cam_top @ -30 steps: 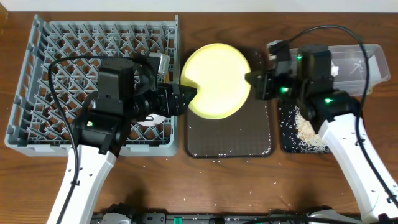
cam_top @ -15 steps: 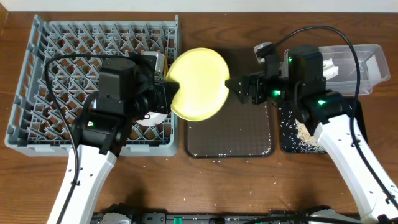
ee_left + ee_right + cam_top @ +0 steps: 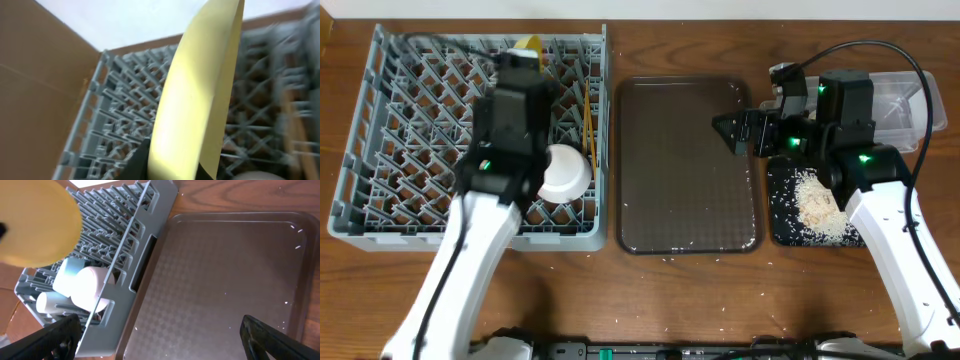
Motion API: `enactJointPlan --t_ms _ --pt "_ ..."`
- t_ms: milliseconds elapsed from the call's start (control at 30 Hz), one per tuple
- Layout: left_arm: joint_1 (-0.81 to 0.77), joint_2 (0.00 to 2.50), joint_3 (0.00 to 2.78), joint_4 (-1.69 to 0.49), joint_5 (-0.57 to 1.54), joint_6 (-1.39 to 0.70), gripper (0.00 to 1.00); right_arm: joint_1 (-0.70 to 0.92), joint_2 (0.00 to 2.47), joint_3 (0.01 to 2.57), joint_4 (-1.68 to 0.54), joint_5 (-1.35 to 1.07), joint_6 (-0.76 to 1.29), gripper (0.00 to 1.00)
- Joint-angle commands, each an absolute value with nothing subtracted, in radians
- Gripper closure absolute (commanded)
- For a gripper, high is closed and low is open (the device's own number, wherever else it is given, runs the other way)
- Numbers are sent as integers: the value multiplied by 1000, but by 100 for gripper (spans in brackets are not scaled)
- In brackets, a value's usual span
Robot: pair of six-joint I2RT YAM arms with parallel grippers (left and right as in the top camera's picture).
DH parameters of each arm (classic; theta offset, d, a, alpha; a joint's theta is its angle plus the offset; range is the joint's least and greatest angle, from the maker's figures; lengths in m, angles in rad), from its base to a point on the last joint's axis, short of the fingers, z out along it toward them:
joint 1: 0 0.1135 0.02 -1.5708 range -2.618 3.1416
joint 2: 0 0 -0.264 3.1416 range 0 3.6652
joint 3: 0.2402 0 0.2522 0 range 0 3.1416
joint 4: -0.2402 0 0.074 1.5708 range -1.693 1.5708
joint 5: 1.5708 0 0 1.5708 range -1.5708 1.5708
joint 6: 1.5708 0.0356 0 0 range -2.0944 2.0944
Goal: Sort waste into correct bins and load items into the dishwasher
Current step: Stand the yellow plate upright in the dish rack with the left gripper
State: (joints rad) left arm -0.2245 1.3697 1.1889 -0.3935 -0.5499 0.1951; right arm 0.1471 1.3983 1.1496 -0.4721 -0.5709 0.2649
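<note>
Left fingers (image 3: 141, 160) clenched on rim of yellow plate (image 3: 195, 100). Plate stands on edge over grey rack (image 3: 115, 115); overhead shows only a yellow sliver by rack's far wall. Right fingers (image 3: 52, 339) spread wide, nothing btwn them, hovering over dark brown tray (image 3: 225, 265) near its right rim. Open room across tray btwn rack wall and right fingers. White bowl (image 3: 565, 172) and chopsticks (image 3: 588, 130) sit in rack by its right wall. Black tray (image 3: 776, 232) w/ rice scraps (image 3: 815, 205) and clear tub (image 3: 905, 100) lie under/behind right arm. Vs. a sec ago: plate was over brown tray w/ both sets of fingers at its rim; now it's over rack, and right has let go.
</note>
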Motion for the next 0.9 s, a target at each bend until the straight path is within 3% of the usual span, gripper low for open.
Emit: enactJointPlan --t_ms 0,567,700,800,867 --pt "-226 1488 1211 -321 -667 288 92 144 1399 1157 -474 -572 253 1" --pt "-227 1704 1210 -221 -665 173 89 144 1399 1157 -483 -572 253 1" --pt "-227 1716 1210 -207 -684 174 68 144 1399 1157 -491 -572 253 1" --pt "-240 1705 1211 -200 -712 175 41 144 1399 1157 -492 -572 253 1" --pt "-258 1682 1211 -201 -720 175 32 144 1399 1157 -492 -573 253 1"
